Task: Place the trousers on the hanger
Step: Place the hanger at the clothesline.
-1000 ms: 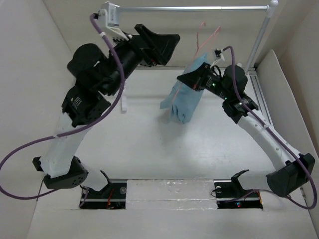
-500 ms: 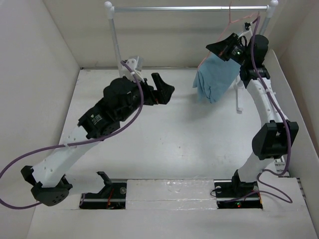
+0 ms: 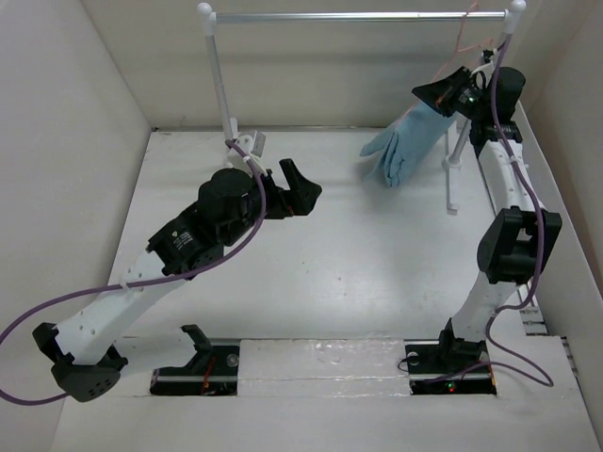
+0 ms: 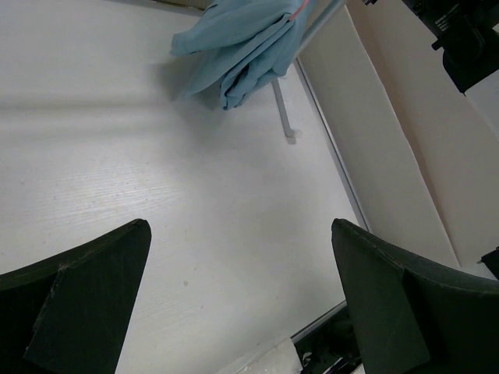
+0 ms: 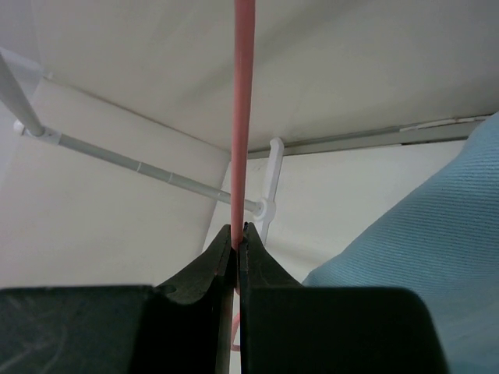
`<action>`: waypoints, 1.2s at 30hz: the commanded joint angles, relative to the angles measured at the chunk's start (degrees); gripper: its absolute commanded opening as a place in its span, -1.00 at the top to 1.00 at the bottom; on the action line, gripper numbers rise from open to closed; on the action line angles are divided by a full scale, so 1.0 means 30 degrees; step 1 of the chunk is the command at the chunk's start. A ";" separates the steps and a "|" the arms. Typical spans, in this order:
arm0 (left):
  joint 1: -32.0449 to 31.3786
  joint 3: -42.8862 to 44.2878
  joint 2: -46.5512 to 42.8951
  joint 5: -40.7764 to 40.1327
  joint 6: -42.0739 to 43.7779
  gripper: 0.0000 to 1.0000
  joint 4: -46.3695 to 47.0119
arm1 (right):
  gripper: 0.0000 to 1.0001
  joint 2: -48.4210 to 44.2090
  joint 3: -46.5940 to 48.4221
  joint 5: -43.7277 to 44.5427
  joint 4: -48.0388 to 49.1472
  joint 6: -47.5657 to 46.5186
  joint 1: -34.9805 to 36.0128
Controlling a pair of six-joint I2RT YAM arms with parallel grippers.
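The light blue trousers [image 3: 403,146] hang folded over the thin pink hanger [image 3: 463,30] at the back right, above the table. My right gripper [image 3: 445,91] is shut on the hanger's wire. The wire reaches up to the silver rail [image 3: 358,15]; I cannot tell if its hook rests on it. In the right wrist view the pink hanger [image 5: 240,117] runs straight up from my pinched right gripper [image 5: 238,232], with the trousers [image 5: 425,257] at the lower right. My left gripper [image 3: 303,186] hovers open over mid-table, nothing in it. Its view shows the trousers [image 4: 242,47] far ahead of the left gripper [image 4: 242,300].
The rail spans the back between two white-knobbed posts [image 3: 203,9] [image 3: 515,8]. A white rack foot [image 3: 452,193] stands on the table below the trousers. Beige walls [image 3: 57,141] enclose both sides. The arm bases sit at the near edge [image 3: 320,363].
My right arm carried the hanger and trousers from mid-table up to the back right by the rail. My left arm dropped from the rail's left end to mid-table, still open.
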 commanded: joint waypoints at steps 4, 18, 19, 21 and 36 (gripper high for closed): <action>0.0033 -0.0464 -0.0145 -0.0207 -0.0394 -0.98 0.0627 | 1.00 -0.0929 0.1409 -0.1005 0.5007 0.0338 -0.1353; 0.0033 0.0210 0.0236 -0.0676 -0.0159 -0.98 0.0626 | 0.54 -0.0460 0.0178 -0.1621 0.4338 -0.0040 -0.2498; 0.0033 0.0239 0.0207 -0.0822 -0.0159 -0.98 0.0627 | 0.18 -0.0460 0.0062 -0.1709 0.4394 -0.0157 -0.2672; 0.0033 0.0268 0.0177 -0.0998 -0.0072 -0.98 0.0568 | -0.05 -0.0665 -0.0114 -0.1681 0.4104 -0.0391 -0.2674; 0.0033 0.1905 0.0965 -0.2434 0.0807 -0.98 -0.0252 | -1.00 -0.5435 -0.1284 0.3992 -0.4119 -0.7858 -0.3465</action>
